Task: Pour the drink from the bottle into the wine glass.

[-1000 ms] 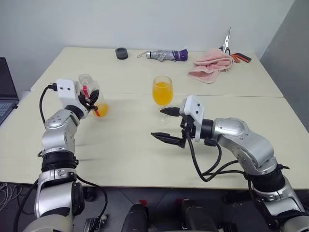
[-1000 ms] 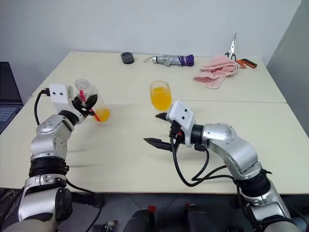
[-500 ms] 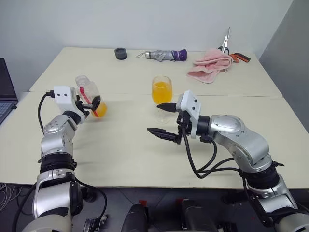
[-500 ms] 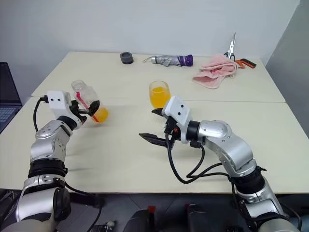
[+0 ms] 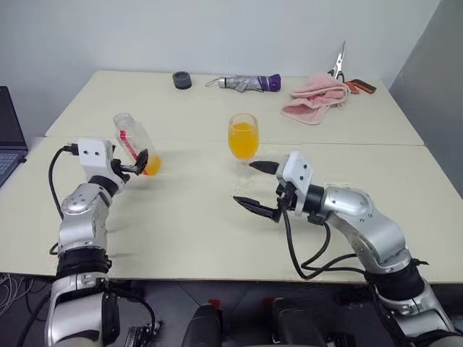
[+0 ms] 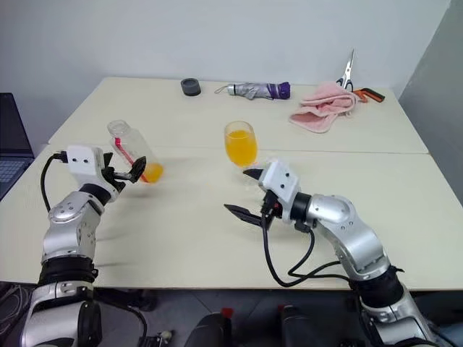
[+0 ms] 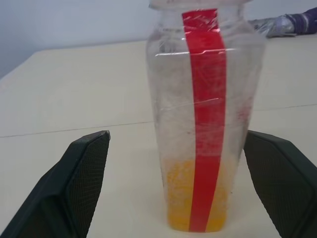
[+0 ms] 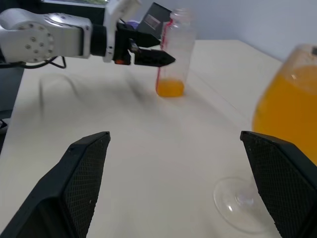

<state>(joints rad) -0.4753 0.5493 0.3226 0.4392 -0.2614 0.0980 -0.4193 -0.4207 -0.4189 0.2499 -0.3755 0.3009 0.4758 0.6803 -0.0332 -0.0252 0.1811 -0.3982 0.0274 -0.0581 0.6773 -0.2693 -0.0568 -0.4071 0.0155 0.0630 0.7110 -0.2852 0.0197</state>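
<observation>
Standing on the desk [image 5: 181, 217] near its left edge, bottle [image 5: 134, 143] between wide-open left fingers [image 5: 142, 158] (not touching), wine glass [image 5: 243, 144] full, right fingers [image 5: 255, 205] open too.

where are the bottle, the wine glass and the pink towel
bottle [image 7: 203, 124], left wrist view, red label stripe
wine glass [image 5: 243, 139], left eye view, filled bowl
pink towel [image 5: 312, 97], left eye view, middle of the heap

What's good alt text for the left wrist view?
A clear plastic bottle with a red stripe stands on the beige table, a little orange drink at its bottom, between the left tool's open black fingers.
</observation>
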